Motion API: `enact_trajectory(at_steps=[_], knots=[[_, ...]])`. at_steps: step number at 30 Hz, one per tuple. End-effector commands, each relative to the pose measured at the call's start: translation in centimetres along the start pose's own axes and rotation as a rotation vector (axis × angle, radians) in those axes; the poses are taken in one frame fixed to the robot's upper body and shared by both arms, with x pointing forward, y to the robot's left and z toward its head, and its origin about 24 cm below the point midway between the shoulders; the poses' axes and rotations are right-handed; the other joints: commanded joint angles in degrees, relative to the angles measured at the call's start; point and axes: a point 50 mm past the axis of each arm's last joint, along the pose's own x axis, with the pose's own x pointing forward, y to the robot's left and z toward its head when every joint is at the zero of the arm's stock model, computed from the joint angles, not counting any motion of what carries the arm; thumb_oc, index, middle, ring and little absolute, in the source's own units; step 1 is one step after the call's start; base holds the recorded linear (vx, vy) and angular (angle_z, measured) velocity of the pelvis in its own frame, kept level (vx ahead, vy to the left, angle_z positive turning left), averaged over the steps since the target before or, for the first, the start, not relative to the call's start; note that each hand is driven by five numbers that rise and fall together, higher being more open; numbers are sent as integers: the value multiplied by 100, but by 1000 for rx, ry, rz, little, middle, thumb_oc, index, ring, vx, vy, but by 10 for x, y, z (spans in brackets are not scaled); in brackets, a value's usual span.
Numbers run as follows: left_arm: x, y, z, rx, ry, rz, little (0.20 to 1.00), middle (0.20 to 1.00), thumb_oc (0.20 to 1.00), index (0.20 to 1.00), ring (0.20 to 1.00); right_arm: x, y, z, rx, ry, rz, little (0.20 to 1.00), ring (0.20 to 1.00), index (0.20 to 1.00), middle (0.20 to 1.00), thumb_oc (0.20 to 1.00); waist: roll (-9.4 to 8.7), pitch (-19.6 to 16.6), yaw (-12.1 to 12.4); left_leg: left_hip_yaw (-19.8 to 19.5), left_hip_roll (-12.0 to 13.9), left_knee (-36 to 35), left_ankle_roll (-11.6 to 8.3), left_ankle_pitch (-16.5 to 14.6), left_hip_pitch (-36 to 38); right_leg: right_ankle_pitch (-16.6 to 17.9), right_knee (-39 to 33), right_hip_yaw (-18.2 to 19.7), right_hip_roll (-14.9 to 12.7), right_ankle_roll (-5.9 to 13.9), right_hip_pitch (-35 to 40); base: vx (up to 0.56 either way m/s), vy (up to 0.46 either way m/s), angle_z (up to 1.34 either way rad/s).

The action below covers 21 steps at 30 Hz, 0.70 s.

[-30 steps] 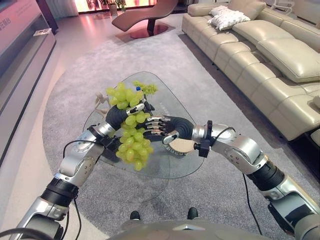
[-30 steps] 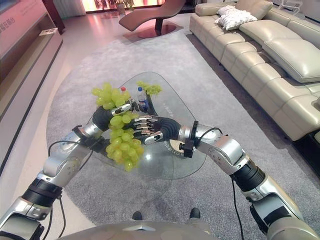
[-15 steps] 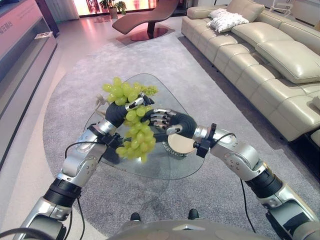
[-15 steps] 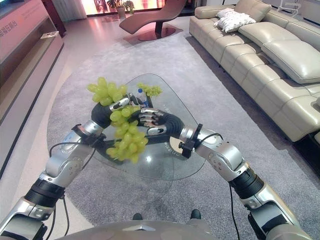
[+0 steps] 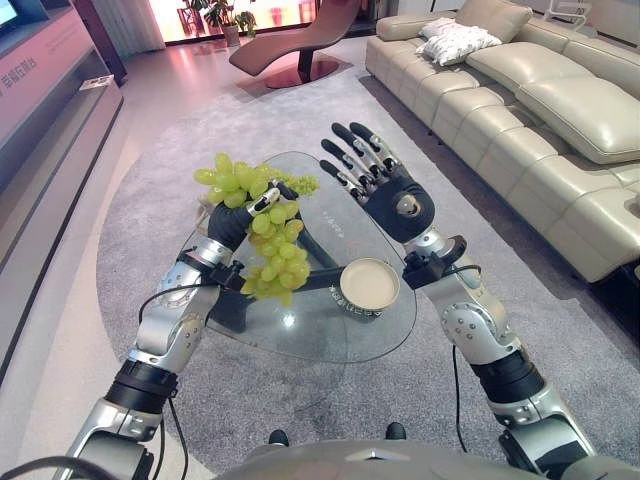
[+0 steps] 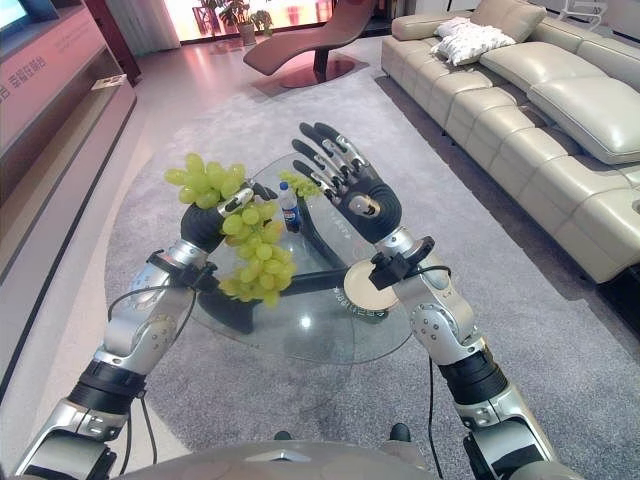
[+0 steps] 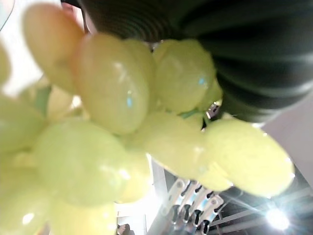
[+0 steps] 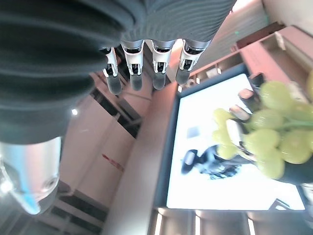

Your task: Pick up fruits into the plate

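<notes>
The right hand [image 5: 398,200] had lifted away with fingers spread, leaving the grape bunch [image 5: 265,240] gripped aloft by the left hand [image 5: 232,222], beside the empty plate [image 5: 369,284], so placement remained outstanding.

A round grey carpet [image 5: 150,200] covers the pale glossy floor [image 5: 165,80], and a rounded clear glass coffee table [image 5: 330,335] stands on it. A long cream leather sofa [image 5: 540,110] with a white patterned cushion [image 5: 455,42] runs along one side. Beyond the carpet a dark reddish-brown curved lounge chair [image 5: 295,45] sits near potted plants [image 5: 215,15] in bright light, with a long low cabinet [image 5: 50,100] on the opposite side.
</notes>
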Motion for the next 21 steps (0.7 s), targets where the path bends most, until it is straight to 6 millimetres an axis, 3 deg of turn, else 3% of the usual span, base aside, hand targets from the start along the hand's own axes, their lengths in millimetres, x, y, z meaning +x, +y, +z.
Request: enact_trajectory(at_steps=[1,7,16,21], knots=[[28,-2,47,82,-237,-70,200,200,200,200,200,17,7,25,27,-163,22,1000,1000,1000,1000,1000,-164,-9,48,-33,51,134,-35,-820,138,-903,258,-318,-127,99,533,0,0,0],[39,-30,63,116,-302,-218,200,200,200,200,200,15,7,-12,233,15,-6,1000,1000,1000,1000,1000,-134,24,-13,-21,45,137,-31,-796,139,-888,271,-279,-119,98,515,0,0,0],[49,-45,84,168,-362,-303,200,200,200,200,200,3,7,-56,414,245,-47,1000,1000,1000,1000,1000,-134,15,-48,-36,22,124,-26,-788,147,-888,280,-244,-126,115,519,0,0,0],[53,-46,86,197,-336,-313,200,200,200,200,200,-9,12,-75,422,409,7,1000,1000,1000,1000,1000,-156,24,-51,-45,6,122,-20,-786,121,-900,293,-229,-125,112,491,0,0,0]])
